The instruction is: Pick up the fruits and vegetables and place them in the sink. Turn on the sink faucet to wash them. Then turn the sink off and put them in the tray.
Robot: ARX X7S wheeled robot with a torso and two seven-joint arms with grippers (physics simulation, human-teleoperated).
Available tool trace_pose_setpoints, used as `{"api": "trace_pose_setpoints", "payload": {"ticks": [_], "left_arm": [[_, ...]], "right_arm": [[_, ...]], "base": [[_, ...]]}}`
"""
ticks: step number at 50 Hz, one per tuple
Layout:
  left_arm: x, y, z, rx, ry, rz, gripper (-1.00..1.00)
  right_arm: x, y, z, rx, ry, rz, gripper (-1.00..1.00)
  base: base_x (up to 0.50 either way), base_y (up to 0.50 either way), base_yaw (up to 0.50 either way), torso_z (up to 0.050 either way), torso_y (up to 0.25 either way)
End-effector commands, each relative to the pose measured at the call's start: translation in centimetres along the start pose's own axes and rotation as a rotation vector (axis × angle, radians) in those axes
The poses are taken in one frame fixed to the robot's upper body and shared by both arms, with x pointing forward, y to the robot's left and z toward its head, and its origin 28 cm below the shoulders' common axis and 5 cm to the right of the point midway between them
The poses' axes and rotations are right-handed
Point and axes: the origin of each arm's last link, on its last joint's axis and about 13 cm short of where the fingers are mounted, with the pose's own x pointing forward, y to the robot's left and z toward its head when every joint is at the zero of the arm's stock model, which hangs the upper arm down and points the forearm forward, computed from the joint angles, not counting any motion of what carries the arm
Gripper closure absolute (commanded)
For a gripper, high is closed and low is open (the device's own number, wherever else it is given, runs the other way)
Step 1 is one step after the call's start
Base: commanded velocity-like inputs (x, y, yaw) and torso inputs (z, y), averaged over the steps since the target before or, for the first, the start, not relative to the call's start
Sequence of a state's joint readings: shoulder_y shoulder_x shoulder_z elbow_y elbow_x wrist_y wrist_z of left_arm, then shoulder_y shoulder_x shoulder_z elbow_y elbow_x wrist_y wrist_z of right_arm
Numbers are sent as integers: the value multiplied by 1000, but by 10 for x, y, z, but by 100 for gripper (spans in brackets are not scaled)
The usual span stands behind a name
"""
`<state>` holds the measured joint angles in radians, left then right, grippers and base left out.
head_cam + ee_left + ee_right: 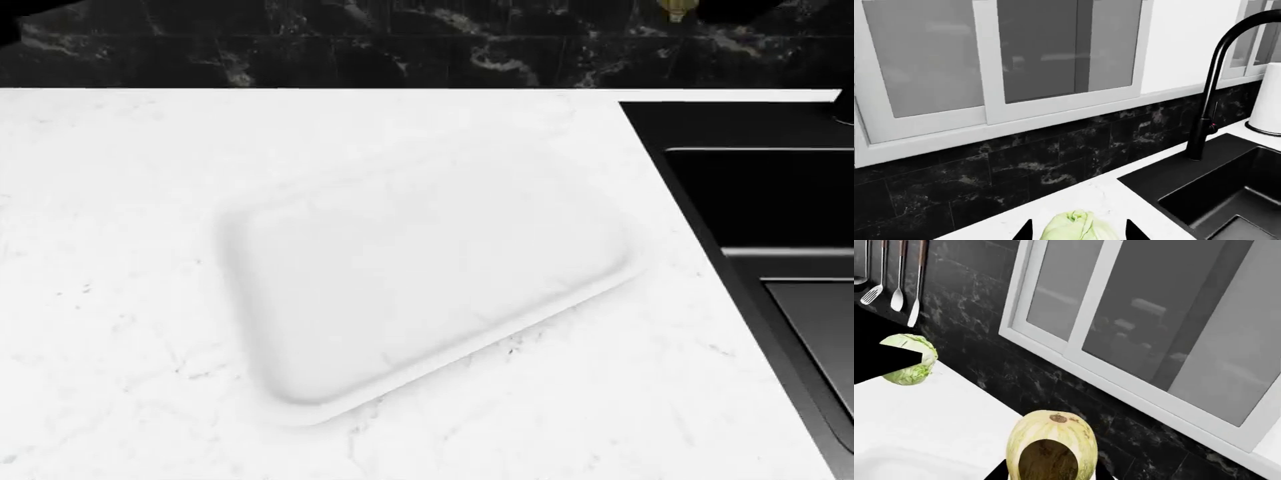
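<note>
Two pieces of produce, each held above the counter. One cabbage [1077, 226] between the two dark fingertips [1023, 231] of the left gripper [1079, 231], tips close against either side, gripping it. Also seen from the right wrist view as a pale green ball [909, 359] partly behind a black gripper part. One squash [1049, 445], yellowish-tan, clamped in the right gripper [1047, 475]; only the finger bases show at the frame edge, hard against the squash.

One tray [427, 265], white, lying askew in the middle of the white marble counter [120, 330], one corner near the edge by the sink. Nothing in the tray. Only dark bits of both grippers visible from the head, at the top edge.

One sink [1227, 197], matte black, set into the counter's right end; basin bare as far as shown. One faucet [1211, 90], black, arching over the sink from its back edge, with a small lever on its side.

Behind: black marble backsplash [987, 175], sliding window with white frames [994, 65]. One white roll [1269, 100] on the counter past the faucet. Four utensils [894, 275] hanging on the wall.
</note>
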<state>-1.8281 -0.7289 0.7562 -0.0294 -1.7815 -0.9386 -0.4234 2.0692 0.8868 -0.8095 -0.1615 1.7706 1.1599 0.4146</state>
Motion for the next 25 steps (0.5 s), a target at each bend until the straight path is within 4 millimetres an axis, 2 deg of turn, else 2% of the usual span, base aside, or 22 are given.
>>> {"api": "trace_pose_setpoints", "payload": {"ticks": [1, 9, 15, 19, 25], "left_arm": [[11, -6, -20, 51, 107, -51, 100], [14, -6, -39, 123, 231, -46, 100], [10, -6, -49, 140, 293, -38, 100], [7, -7, -53, 140, 308, -36, 100], [6, -8, -53, 138, 311, -38, 100]], "right_arm": [[30, -2, -18, 27, 72, 39, 100], [67, 8, -55, 65, 235, 159, 100], [86, 19, -75, 74, 304, 228, 100], [93, 25, -84, 78, 326, 258, 100], [107, 26, -86, 84, 320, 275, 100]], "base": [[0, 0, 0, 0, 0], [0, 0, 0, 0, 1], [0, 0, 0, 0, 2], [0, 0, 0, 3, 2], [0, 0, 0, 0, 2]]}}
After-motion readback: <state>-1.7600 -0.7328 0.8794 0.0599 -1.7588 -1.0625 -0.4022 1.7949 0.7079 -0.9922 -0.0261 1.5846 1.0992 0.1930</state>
